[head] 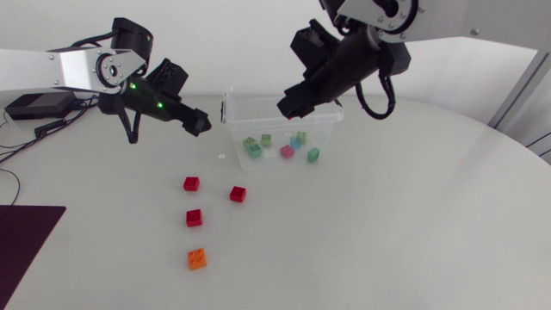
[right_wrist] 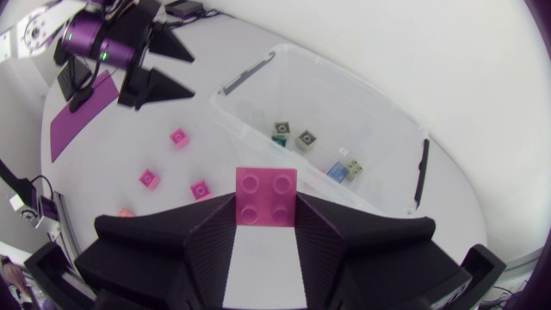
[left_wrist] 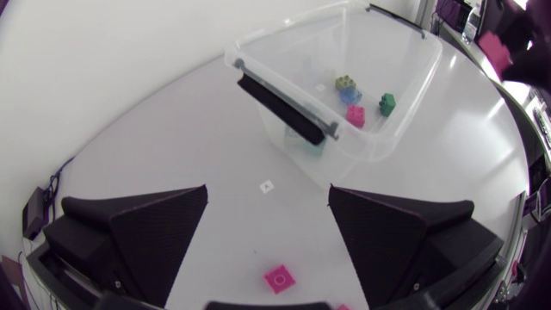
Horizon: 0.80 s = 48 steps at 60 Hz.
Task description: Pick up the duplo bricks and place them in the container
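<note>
Now the red four-stud plastic brick is being pinched between the right gripper's fingers, hanging over the clear plastic container at upper centre, probably for a drop. Three red bricks and an orange brick are waiting lower left; the left gripper is hovering near, spread wide, empty.

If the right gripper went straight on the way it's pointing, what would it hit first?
The right gripper, jaws shut on a red-pink square brick, points into the clear plastic container. It would likely meet the near rim or the floor first, depth being unclear.
</note>
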### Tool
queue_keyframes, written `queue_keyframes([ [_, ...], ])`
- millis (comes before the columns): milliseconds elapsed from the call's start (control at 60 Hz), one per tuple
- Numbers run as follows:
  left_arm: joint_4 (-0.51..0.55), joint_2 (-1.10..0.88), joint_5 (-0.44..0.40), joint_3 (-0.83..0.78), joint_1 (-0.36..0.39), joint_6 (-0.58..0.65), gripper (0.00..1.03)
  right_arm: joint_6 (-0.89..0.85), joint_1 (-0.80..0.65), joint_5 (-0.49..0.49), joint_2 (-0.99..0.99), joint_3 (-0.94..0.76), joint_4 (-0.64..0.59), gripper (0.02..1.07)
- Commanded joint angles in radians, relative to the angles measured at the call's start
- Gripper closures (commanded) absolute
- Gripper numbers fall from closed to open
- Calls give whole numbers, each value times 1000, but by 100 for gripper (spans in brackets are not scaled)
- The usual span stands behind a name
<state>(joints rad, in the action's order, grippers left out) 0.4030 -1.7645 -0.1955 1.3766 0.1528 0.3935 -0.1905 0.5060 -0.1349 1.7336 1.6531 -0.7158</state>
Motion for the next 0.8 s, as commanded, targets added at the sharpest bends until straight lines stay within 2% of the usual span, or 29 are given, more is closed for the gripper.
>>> queue_keyframes([
  [0, 11, 56, 31, -86, 2, 25, 5, 33, -20, -5, 24, 53, 26, 80],
  [117, 10, 77, 85, -166, -1, 25, 5, 49, -47, -3, 83, 117, 59, 80],
  [367, 8, 66, 146, -264, -9, -25, 5, 82, -90, 15, 219, 221, 145, 80],
  [450, 8, 43, 169, -277, -4, -71, 5, 88, -103, 27, 300, 290, 151, 62],
  [483, 8, 37, 174, -277, -4, -82, 5, 88, -103, 37, 314, 304, 151, 58],
  [533, 7, 11, 188, -269, -1, -120, 5, 88, -103, 64, 363, 352, 147, 33],
  [567, 7, -7, 191, -260, -1, -140, 5, 91, -101, 75, 374, 363, 145, 27],
  [583, 7, -12, 192, -258, -1, -145, 5, 97, -98, 103, 382, 369, 147, 18],
  [650, 7, -59, 222, -232, 10, -206, 5, 120, -89, 164, 379, 363, 148, 9],
  [783, 2, -105, 249, -209, 33, -286, 5, 189, -66, 235, 279, 238, 193, 8],
])
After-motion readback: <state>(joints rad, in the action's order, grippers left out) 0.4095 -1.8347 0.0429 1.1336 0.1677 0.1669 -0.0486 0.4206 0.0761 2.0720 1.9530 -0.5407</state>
